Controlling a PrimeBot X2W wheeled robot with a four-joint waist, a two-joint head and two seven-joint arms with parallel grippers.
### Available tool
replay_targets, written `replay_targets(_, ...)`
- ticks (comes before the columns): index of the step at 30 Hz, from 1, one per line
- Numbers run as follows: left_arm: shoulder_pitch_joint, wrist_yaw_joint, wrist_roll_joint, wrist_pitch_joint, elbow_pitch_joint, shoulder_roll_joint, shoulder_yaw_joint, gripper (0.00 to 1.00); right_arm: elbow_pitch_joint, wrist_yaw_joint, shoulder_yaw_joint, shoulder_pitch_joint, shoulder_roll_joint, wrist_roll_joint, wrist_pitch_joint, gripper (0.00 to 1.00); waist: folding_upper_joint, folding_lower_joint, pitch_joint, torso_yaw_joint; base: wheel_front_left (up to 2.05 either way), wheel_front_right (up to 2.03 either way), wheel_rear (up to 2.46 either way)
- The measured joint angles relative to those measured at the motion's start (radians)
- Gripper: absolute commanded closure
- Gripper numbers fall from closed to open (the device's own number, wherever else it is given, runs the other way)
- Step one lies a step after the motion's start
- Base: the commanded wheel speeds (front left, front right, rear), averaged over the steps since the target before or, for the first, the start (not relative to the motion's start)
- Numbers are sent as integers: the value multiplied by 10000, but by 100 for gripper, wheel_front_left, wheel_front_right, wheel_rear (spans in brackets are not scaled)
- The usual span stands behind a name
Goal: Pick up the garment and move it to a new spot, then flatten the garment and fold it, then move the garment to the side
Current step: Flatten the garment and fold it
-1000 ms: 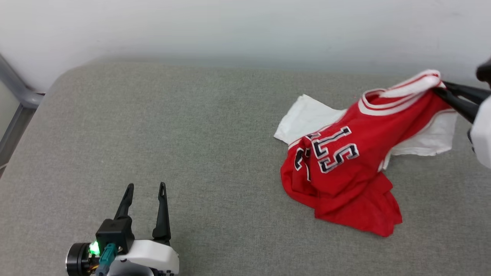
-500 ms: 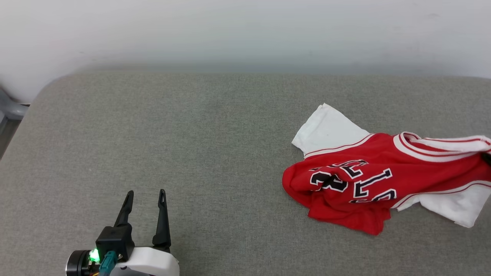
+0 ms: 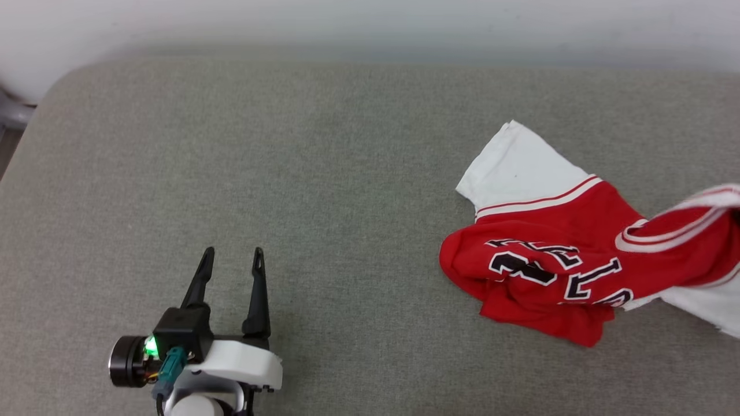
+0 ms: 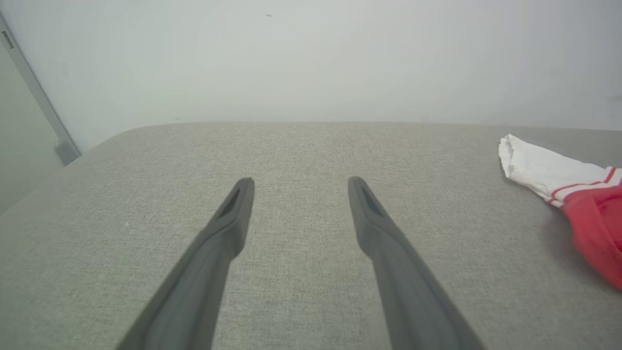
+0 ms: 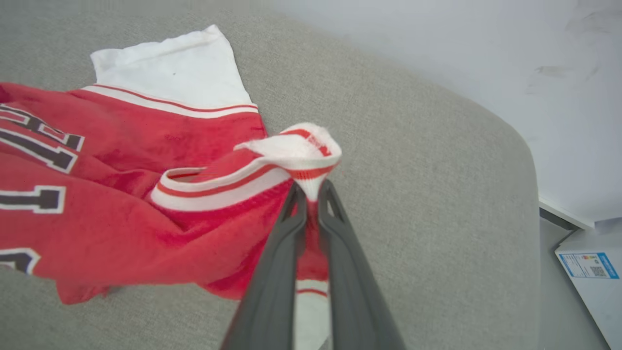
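The garment (image 3: pixel 555 254), a red jersey with white sleeves and black numerals, lies crumpled at the right of the grey cushion (image 3: pixel 324 173). Its striped collar is lifted toward the head view's right edge. In the right wrist view my right gripper (image 5: pixel 311 192) is shut on that collar, and the garment (image 5: pixel 121 194) trails away to the left with a white sleeve spread behind it. My left gripper (image 3: pixel 232 257) stands open at the lower left, far from the jersey, with nothing between its fingers. The left wrist view shows the left gripper (image 4: pixel 296 184) over bare fabric and the garment (image 4: pixel 578 194) at its right edge.
A pale wall (image 3: pixel 370 23) runs behind the cushion. A grey metal frame (image 4: pixel 39 102) stands past the cushion's left end. Beyond its right end, a white box with a blue label (image 5: pixel 590 272) sits on the floor.
The head camera has shifted, so the whole picture has moved. The garment's collar has been pulled lower and further right, and the jersey is drawn out flatter. The left gripper stays open.
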Motion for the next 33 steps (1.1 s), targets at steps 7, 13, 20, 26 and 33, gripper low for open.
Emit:
replay_targets(7,-680,-90,10,0,-82,-25,-184,0,1670,0,562,-2499,1011,-510,815,100,0,2,948,330,0,0,0)
replay_targets(13,-1084,-102,2,0,-90,-35,-384,0,3697,0,1241,-3745,1735,-765,832,100,-1,2,1499,576,0,0,0)
replay_targets(20,-1211,-27,-25,0,-42,-36,-504,0,5474,-6,2069,-4103,2242,-468,483,100,-1,2,1684,789,0,0,0)
replay_targets(26,-1171,13,0,0,17,-44,-479,0,6011,-4,2533,-4115,2240,-198,-669,39,0,2,1385,722,0,0,0)
replay_targets(33,-1023,-88,90,0,69,10,-201,0,5848,0,2316,-3927,2138,-541,-3237,0,-1,1,803,419,0,0,0)
